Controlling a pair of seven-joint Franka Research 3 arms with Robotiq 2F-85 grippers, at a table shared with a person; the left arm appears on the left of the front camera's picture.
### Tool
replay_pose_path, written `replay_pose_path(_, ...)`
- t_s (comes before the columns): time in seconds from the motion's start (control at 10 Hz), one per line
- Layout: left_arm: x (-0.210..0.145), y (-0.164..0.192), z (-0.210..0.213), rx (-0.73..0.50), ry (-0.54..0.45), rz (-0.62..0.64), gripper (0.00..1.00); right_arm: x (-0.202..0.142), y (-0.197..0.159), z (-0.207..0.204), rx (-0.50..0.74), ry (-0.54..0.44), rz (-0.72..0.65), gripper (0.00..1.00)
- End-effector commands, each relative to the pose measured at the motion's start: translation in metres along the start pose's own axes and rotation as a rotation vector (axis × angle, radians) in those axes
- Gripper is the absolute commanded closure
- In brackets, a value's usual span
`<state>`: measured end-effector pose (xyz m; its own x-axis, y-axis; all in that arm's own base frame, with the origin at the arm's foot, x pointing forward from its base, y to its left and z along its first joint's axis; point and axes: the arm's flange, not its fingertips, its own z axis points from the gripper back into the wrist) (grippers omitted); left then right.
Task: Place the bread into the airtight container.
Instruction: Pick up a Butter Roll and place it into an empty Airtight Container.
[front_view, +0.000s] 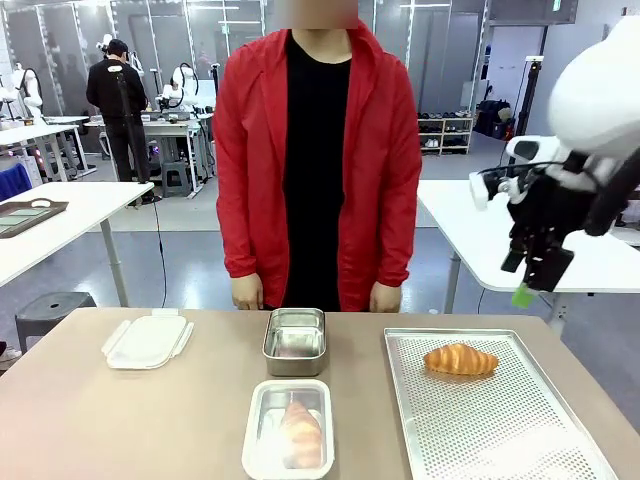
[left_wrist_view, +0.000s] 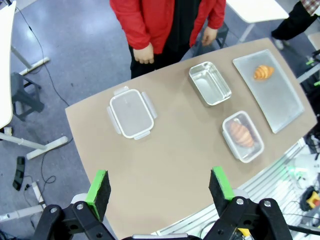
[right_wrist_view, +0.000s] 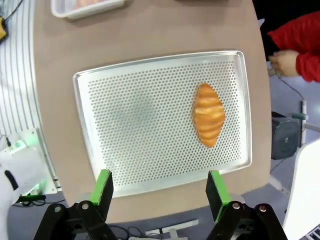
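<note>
One croissant (right_wrist_view: 208, 121) on tray (right_wrist_view: 140, 110), below right hand (right_wrist_view: 160, 186)

Left gripper (left_wrist_view: 159, 185) hangs over the table (left_wrist_view: 165, 150), jaws apart; a croissant (left_wrist_view: 241, 134) lies in the container (left_wrist_view: 244, 116)

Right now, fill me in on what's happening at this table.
Nothing is being held at this moment. The right gripper hangs open above the perforated tray, where one croissant lies. A second croissant already sits in the near container. A clip lid lies apart on the table. An empty steel container stands just beyond the near one. The left gripper is open too, high over the table. The person in the red jacket stands at the far edge, touching nothing.
</note>
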<state>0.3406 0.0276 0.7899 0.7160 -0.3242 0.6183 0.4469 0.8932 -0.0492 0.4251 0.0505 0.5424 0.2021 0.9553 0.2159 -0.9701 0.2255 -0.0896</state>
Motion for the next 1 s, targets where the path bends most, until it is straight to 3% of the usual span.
replay_pose_path(0.0, -0.001, -0.001, 0.001, -0.005, -0.002, -0.003, 0.0, 0.005, -0.029, -0.022, -0.007, 0.009, 0.008, 0.07)
replay_pose_path(0.4, -0.001, -0.001, 0.001, -0.005, -0.002, -0.003, 0.0, -0.004, -0.067, -0.095, 0.027, 0.024, 0.059, 0.07)
replay_pose_path(0.9, -0.001, -0.001, 0.001, -0.005, -0.002, -0.003, 0.0, -0.012, -0.098, -0.158, 0.031, 0.069, 0.104, 0.05)
